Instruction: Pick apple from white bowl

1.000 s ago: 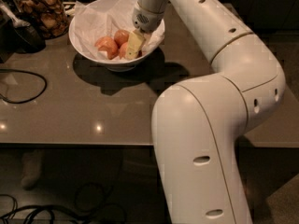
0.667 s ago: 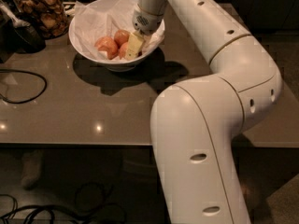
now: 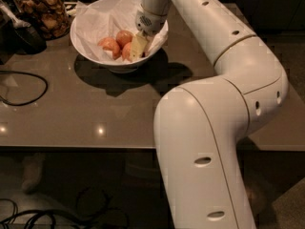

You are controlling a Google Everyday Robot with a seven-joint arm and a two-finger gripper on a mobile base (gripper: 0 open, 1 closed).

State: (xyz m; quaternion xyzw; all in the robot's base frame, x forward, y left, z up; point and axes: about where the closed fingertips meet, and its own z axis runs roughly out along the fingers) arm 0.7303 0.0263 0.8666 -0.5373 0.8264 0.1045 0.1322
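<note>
**Operator:** Report the scene, nearest item first.

**Technician:** Nearest, lower left: dark cables (image 3: 57, 213) on the floor below the table's front edge. Next: the robot arm (image 3: 205, 166). It is white, rises from the lower right, bends at an elbow over the table's right side, then runs back and left toward the bowl. The table (image 3: 95, 113) is grey-brown and glossy. A black cable (image 3: 46, 83) loops on its left part.

**Operator:** Location of the task items?

**Technician:** The white bowl (image 3: 86, 46) stands upright on its foot at the far centre-left of the table. Its opening faces up, and it is lined with crinkled white paper (image 3: 100, 23). The bowl is round, so no long axis applies. The apples (image 3: 110, 46) lie inside it on the paper: three reddish-orange shapes clustered around the middle, close against one another. Each reads as roundish. Stem direction and long axis cannot be told.

**Operator:** Gripper position and claw state?

**Technician:** The gripper (image 3: 137, 46) is inside the bowl at its right side. It points down and slightly left from the wrist, which sits above the rim. Its pale tip is against the near-right apple. The claw is narrow and closing; whether it is closed on an apple cannot be told.

**Operator:** Items at the far edge?

**Technician:** Far left: a glass jar (image 3: 40, 11) of brown snacks, just beside the bowl's left rim. A dark object (image 3: 21, 37) lies in front of the jar.
</note>
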